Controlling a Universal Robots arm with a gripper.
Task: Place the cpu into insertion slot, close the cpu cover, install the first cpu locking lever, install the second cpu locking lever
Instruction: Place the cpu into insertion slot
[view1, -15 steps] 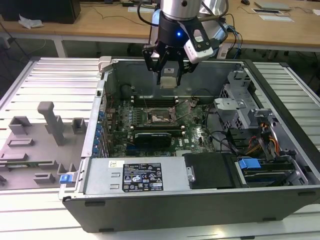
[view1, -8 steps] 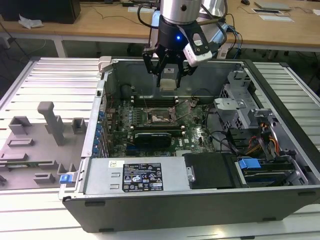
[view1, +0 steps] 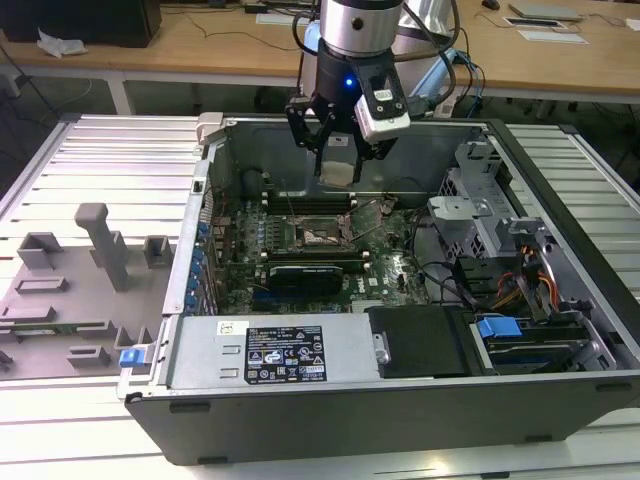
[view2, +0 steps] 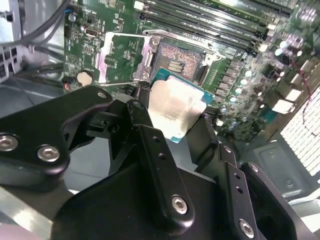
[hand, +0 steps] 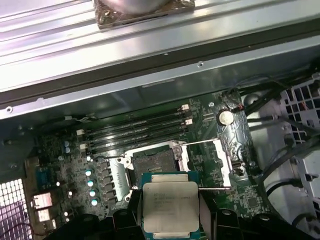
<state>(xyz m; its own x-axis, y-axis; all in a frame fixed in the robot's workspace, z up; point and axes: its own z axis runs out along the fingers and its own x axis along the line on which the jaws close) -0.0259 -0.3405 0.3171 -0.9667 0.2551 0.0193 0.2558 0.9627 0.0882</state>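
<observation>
My gripper (view1: 340, 163) hangs inside the open computer case, shut on the cpu (view1: 340, 173). The cpu's silver-grey top (hand: 170, 206) faces the camera in the first wrist view, with black fingers (hand: 131, 220) on either side. In the second wrist view the cpu (view2: 175, 107) hovers over the board. Some way below it lies the insertion slot (view1: 322, 236), an uncovered dark square (hand: 151, 165) on the green motherboard. The cpu cover (hand: 210, 160) is swung open and lies beside the slot (view2: 177, 62); it appears as a silver frame (view2: 122, 57). A thin locking lever (hand: 216, 188) sticks out near it.
Long black memory slots (view1: 310, 200) run behind the socket. A metal drive cage (view1: 480, 215) with cables fills the case at the exterior view's right. A labelled metal box (view1: 285, 352) sits at the case front. A grey fixture plate with blocks (view1: 100, 250) lies outside the case.
</observation>
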